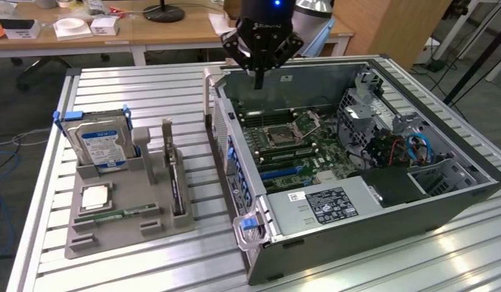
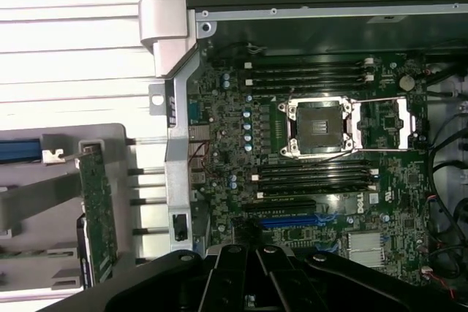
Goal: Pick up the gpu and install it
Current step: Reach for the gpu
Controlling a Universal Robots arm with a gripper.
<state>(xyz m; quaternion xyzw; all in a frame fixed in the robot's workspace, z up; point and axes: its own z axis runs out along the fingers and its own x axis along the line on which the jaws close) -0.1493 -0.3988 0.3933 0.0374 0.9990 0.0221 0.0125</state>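
Observation:
The gpu (image 1: 174, 173) is a thin dark card standing on its edge in a slot of the grey holder tray (image 1: 112, 234), on the exterior view's left, beside the open computer case (image 1: 372, 201). In the wrist view the gpu (image 2: 99, 213) shows its green board edge and a silvery bracket end. My gripper (image 1: 257, 82) hangs above the far rim of the case, over the motherboard (image 1: 287, 140), well apart from the gpu. Its black fingers (image 2: 241, 272) are shut with nothing between them.
The tray also holds an upright hard drive (image 1: 100, 143), a processor (image 1: 94, 198) and a green memory stick (image 1: 116, 214). On the motherboard lie an empty CPU socket (image 2: 322, 126) and a blue expansion slot (image 2: 285, 221). Desks stand behind the slatted metal table (image 1: 136, 85).

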